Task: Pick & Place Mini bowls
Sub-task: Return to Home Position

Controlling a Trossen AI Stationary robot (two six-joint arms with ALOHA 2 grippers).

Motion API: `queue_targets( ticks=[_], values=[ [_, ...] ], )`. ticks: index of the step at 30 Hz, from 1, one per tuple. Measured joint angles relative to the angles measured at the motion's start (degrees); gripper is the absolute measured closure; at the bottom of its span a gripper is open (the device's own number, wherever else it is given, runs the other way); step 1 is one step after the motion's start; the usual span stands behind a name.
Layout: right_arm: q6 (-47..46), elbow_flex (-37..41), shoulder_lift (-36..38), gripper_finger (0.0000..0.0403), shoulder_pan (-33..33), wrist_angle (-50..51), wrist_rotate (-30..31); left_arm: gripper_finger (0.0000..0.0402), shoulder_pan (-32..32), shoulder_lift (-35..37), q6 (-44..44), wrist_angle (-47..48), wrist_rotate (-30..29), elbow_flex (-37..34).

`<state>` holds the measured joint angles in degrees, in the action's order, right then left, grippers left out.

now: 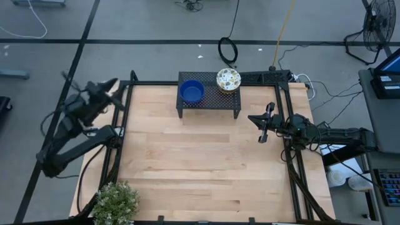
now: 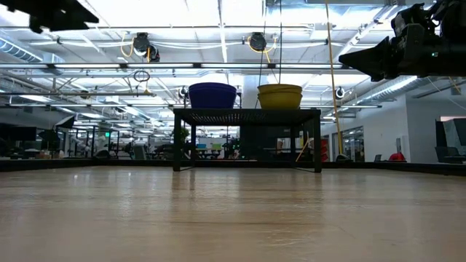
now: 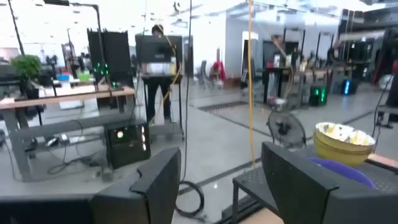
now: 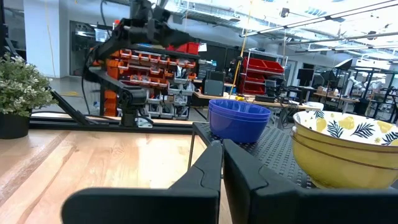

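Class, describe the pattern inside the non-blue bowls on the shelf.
The patterned bowls are white inside with dark leaves and yellow blotches; clearest in right wrist view.

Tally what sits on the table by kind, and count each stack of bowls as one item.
Stack of glossy blue round bowls: 1
Stack of floral-patterned round bowls: 1
Black mesh metal shelf under both stacks: 1
Green potted plant at the table's corner: 1
Total: 4
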<state>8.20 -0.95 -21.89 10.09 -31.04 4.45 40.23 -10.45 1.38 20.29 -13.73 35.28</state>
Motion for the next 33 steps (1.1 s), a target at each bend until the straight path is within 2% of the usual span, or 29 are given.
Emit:
queue_targets(
  ticks=[5,10,12,16,19,24,29,33],
  values=[
    [0.0,0.0,0.0,0.0401,0.0,0.0,0.0,0.0174,0.0,8.3,-4.2,0.7,0.1,-5.8],
    [0.0,0.0,0.0,0.0401,0.0,0.0,0.0,0.0174,0.0,10.0,-13.3,-1.5,2.6,-15.8],
    [0.0,0.0,0.0,0.0401,0.0,0.0,0.0,0.0174,-0.3,9.5,-16.1,-6.9,7.0,-19.7],
    [0.0,0.0,0.0,0.0401,0.0,0.0,0.0,0.0174,-2.7,8.2,-16.1,-26.0,23.6,-28.5],
    [0.0,0.0,0.0,0.0401,0.0,0.0,0.0,0.0174,-6.9,6.2,-17.7,-40.3,27.5,-33.8],
    [0.0,0.0,0.0,0.0401,0.0,0.0,0.0,0.0174,-17.3,1.5,-16.2,-41.9,21.3,-34.0],
    [0.0,0.0,0.0,0.0401,0.0,0.0,0.0,0.0174,-29.2,-3.9,-10.5,-43.8,9.2,-34.0],
    [0.0,0.0,0.0,0.0401,0.0,0.0,0.0,0.0174,-35.8,-5.8,-3.5,-44.2,0.0,-34.0]
  ],
)
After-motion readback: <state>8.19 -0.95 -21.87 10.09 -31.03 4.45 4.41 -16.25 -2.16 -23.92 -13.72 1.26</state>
